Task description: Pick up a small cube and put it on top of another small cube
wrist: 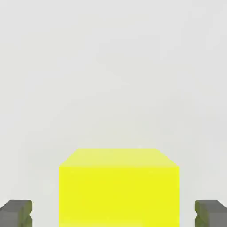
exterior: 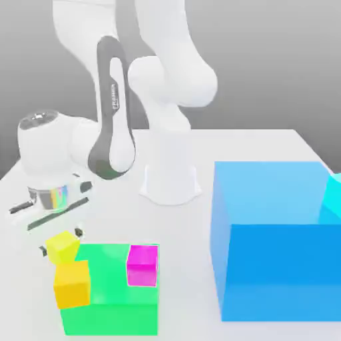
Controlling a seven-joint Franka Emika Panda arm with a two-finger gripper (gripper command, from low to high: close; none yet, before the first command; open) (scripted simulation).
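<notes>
A small yellow cube [exterior: 62, 246] lies at the exterior view's left, just behind a small orange cube [exterior: 72, 284]; whether it touches the orange one I cannot tell. My gripper [exterior: 60, 234] hangs directly over the yellow cube, open. In the hand view the yellow cube [wrist: 119, 188] sits between the two grey fingertips [wrist: 16, 213], with a clear gap on each side. A small magenta cube [exterior: 142, 265] rests on top of a large green block [exterior: 110, 306].
The large green block stands under the orange cube at the front left. A big blue block [exterior: 276, 253] takes up the exterior view's right, with a cyan cube [exterior: 333, 194] at its far edge. The arm's white base [exterior: 170, 173] stands behind on the white table [exterior: 186, 266].
</notes>
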